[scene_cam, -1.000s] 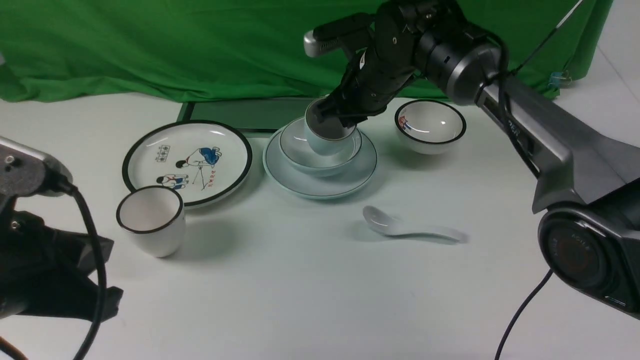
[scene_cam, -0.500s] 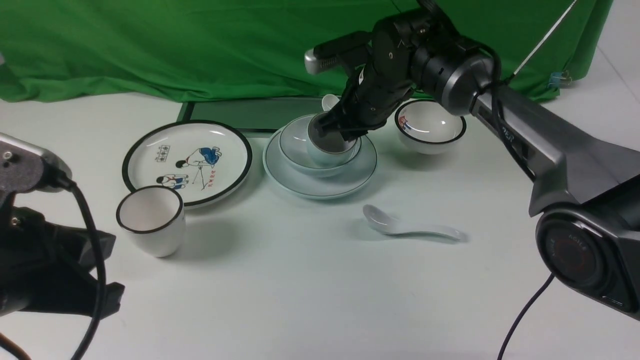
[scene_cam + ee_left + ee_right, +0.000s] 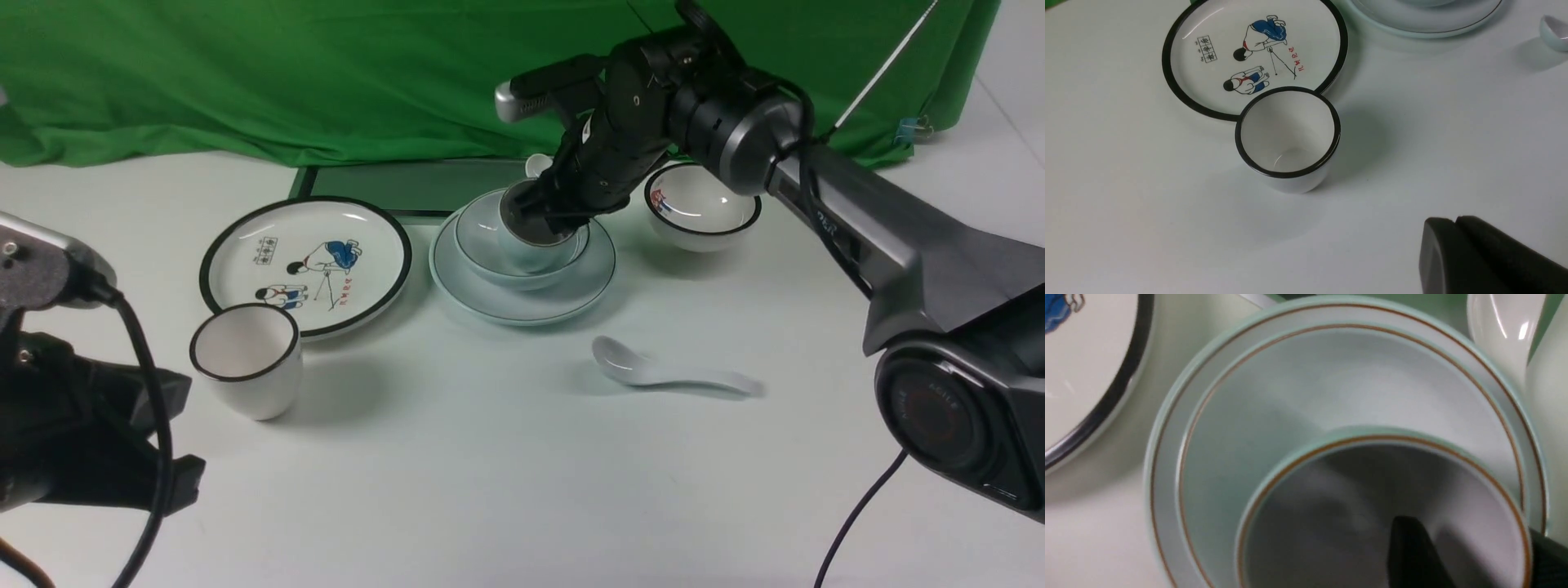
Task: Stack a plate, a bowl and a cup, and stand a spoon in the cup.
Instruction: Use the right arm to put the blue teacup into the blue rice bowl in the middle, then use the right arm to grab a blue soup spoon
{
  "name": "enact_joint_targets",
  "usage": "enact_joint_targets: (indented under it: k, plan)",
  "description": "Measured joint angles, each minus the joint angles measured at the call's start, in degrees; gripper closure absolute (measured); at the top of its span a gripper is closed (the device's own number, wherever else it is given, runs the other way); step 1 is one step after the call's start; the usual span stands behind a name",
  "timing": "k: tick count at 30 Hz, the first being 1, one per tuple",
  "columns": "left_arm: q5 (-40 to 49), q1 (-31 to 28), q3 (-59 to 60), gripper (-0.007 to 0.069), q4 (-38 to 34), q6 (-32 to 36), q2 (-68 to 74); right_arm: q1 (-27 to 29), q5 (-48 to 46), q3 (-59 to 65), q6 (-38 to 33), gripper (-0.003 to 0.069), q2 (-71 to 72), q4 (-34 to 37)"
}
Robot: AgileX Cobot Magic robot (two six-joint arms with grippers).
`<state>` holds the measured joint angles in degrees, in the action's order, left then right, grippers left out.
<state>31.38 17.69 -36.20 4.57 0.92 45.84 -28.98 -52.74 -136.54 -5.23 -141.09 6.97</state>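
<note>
Your right hand (image 3: 549,222) is opening on the cup (image 3: 529,255). The wrist view shows one finger (image 3: 1412,555) inside the rim and the other outside it. The cup is down inside the bowl (image 3: 482,245), toward its far right side. I can't tell whether its base touches the bowl's bottom. The bowl sits centred on the plate (image 3: 522,309), which is mid-counter (image 3: 490,474) near the green cloth (image 3: 245,73).

The spoon (image 3: 661,371) lies flat on the counter, on the near right of the stack and well apart from it. Its scoop end points left and nothing is touching it.

Your left hand (image 3: 1453,230) hangs well above the counter at the near left, holding nothing. Its fingers are closed.

The white black-rimmed cup (image 3: 245,359) stands upright just in front of the cartoon plate (image 3: 306,261). The black-rimmed bowl (image 3: 702,204) is to the right of the stack.
</note>
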Motion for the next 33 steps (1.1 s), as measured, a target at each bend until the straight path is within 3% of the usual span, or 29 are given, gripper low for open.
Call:
enact_joint_targets:
  k: [4, 8, 13, 15, 19, 23, 28, 33]
  plan:
    - [1.2, 0.0, 0.0, 0.0661, 0.0, 0.0, 0.0, 0.0, -2.3, 3.0, -2.3, 0.0239, 4.8, 1.5]
    - [1.7, 0.0, 0.0, 0.0661, -1.1, -0.4, -0.1, 0.3, -3.2, 10.9, -7.7, 0.0215, 14.5, 1.6]
    - [1.8, 0.0, 0.0, 0.0661, -3.6, -0.4, -1.6, 2.5, -7.1, 28.3, -8.1, 0.0215, 25.2, 1.6]
    - [1.8, 0.0, 0.0, 0.0661, -3.9, -0.4, -2.4, 3.1, -9.4, 33.8, -8.1, 0.0236, 26.0, 1.4]
    - [1.7, 0.0, 0.0, 0.066, -4.3, -0.4, -4.6, 3.4, -10.1, 46.6, -9.3, 0.041, 25.2, 1.2]
    - [1.3, 0.0, 0.0, 0.066, -4.6, -0.4, -5.1, 3.4, -2.8, 52.1, -8.7, 0.0571, 24.1, -0.1]
    - [1.3, 0.0, 0.1, 0.066, -4.6, -0.3, -5.1, 5.5, 8.3, 52.6, -3.0, 0.0597, 23.2, -4.9]
    - [1.3, 0.0, 0.1, 0.066, -4.6, -0.2, -5.1, 8.7, 17.6, 52.6, 4.5, 0.0552, 23.2, -6.2]
